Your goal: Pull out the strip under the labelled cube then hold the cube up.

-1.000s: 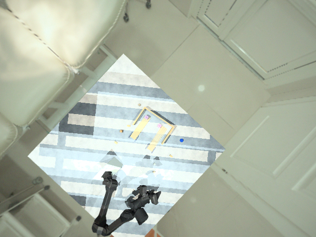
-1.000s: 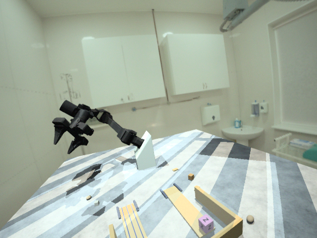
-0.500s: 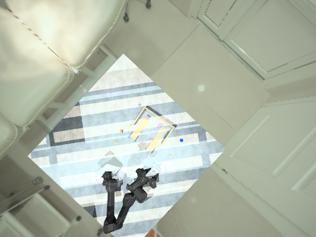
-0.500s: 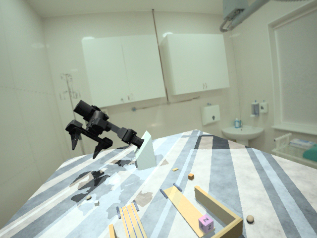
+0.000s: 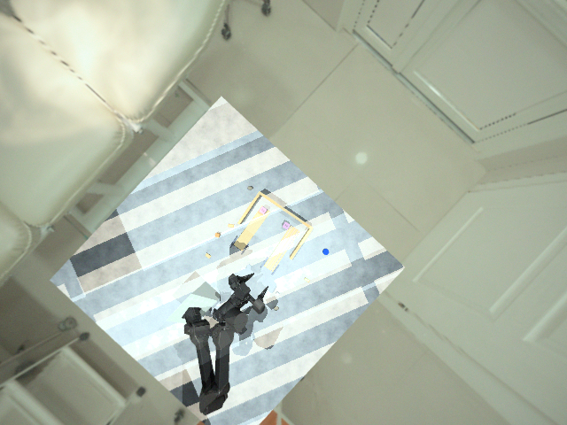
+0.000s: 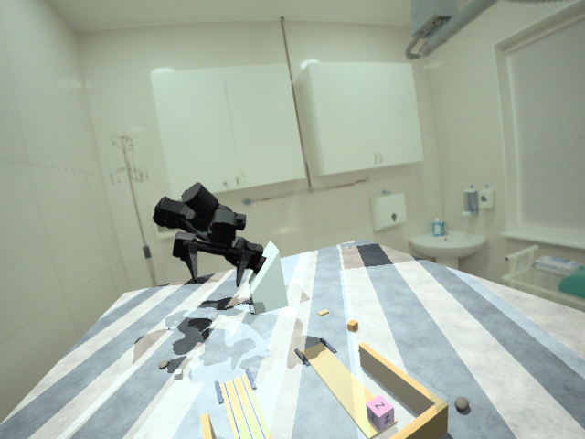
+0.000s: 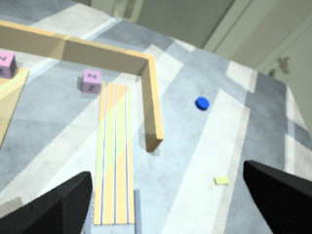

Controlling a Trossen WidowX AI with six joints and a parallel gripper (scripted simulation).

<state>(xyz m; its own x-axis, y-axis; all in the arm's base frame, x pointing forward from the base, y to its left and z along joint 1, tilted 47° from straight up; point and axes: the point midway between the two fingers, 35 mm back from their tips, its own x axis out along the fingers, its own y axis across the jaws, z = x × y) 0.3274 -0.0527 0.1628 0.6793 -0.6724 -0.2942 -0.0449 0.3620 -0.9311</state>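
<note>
A pink cube [image 5: 263, 210] [image 6: 380, 412] [image 7: 7, 65] marked Z rests on the far end of the plain yellow strip [image 5: 249, 234] [image 6: 341, 379] [image 7: 9, 99]. A second pink Z cube [image 5: 286, 225] [image 7: 91, 81] stands by the far left corner of the striped yellow strip [image 5: 277, 252] [image 6: 242, 405] [image 7: 115, 161]; it looks to be on the table, beside that strip. My gripper [image 5: 260, 281] [image 6: 216, 283] [image 7: 168, 174] is open and empty. It hangs above the table, short of the near ends of both strips.
A three-sided wooden wall [image 5: 286, 210] [image 6: 401, 380] [image 7: 153, 107] stands around the strips' far ends. Low dark rails [image 6: 327, 346] [image 7: 137, 212] flank their near ends. A pale upright panel [image 6: 270, 288] stands near the arm. A blue disc [image 5: 325, 251] [image 7: 202, 103] and an orange cube [image 5: 217, 235] [image 6: 352, 325] lie outside.
</note>
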